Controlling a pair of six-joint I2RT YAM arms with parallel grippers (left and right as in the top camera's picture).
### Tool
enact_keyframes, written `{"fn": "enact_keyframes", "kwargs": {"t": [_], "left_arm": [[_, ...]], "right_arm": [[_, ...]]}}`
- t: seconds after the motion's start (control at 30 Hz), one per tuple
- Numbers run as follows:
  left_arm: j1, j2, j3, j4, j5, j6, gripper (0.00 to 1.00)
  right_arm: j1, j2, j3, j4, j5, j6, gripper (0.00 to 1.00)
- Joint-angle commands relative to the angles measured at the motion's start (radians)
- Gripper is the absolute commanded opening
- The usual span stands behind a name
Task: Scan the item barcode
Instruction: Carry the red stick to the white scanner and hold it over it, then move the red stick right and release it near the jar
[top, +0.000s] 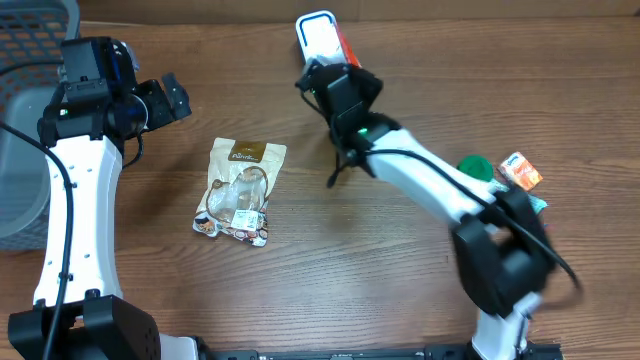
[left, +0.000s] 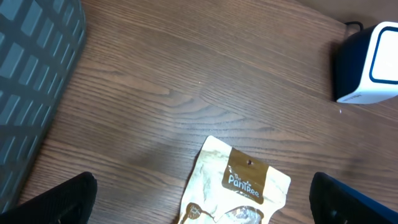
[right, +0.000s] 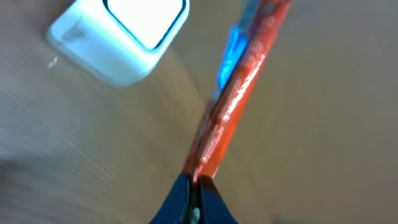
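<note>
Thin, flat red packet (right: 239, 93) with a blue mark on its upper part, seen edge-on and blurred. The right pincer (right: 194, 186) is clamped on its lower end, holding it over the tabletop (top: 350, 280) just beside the white, blue-rimmed scanner (right: 121, 37). The left pincer (top: 168, 100) gapes wide, well apart, near a beige pouch (top: 240, 190).
</note>
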Motion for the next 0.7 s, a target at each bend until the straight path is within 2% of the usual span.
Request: {"fn": "enact_keyframes", "kwargs": {"t": [0.0,0.2,0.33,0.43,0.67], "left_arm": [[-0.009,-0.010,0.019,0.000,0.007,-0.013,1.00],[-0.009,-0.010,0.019,0.001,0.007,-0.013,1.00],[-0.009,-0.010,0.019,0.001,0.007,-0.013,1.00],[-0.009,-0.010,0.019,0.001,0.007,-0.013,1.00],[-0.009,-0.010,0.019,0.001,0.007,-0.013,1.00]], "right_arm": [[-0.026,-0.142,0.011,-0.213,-0.169,0.347,0.04],[-0.115,-0.181,0.010,-0.565,-0.544,0.617,0.04],[-0.190,-0.172,0.009,-0.761,-0.764,0.707,0.04],[-0.230,-0.171,-0.021,-0.830,-0.793,0.734,0.04],[-0.291,-0.171,-0.108,-0.801,-0.751,0.734,0.04]]}}
